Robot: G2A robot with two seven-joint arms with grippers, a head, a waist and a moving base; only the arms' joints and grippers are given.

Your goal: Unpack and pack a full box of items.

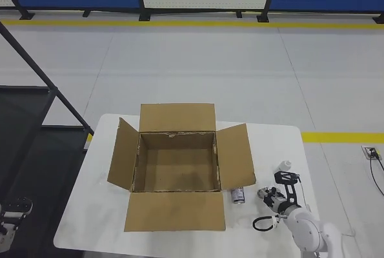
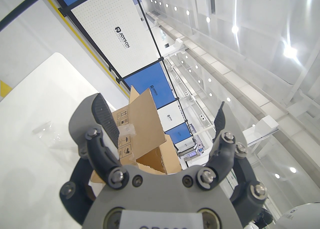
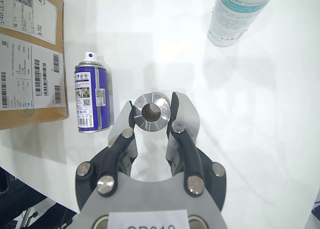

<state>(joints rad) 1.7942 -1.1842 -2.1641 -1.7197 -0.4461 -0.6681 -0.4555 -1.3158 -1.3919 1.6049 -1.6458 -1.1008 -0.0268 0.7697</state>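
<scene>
Right gripper (image 3: 151,114) pinches the metal cylinder (image 3: 162,106) at the table's (image 3: 250,114) near right, right of the empty box (image 1: 175,209); its smooth round wall could slip from the 2 pads (image 3: 173,106), or a leftward swing could topple the spray can (image 3: 93,94) just beside

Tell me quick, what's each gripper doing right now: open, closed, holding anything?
Left gripper: open, holding nothing.
Right gripper: closed on the hollow metal cylinder.
</scene>
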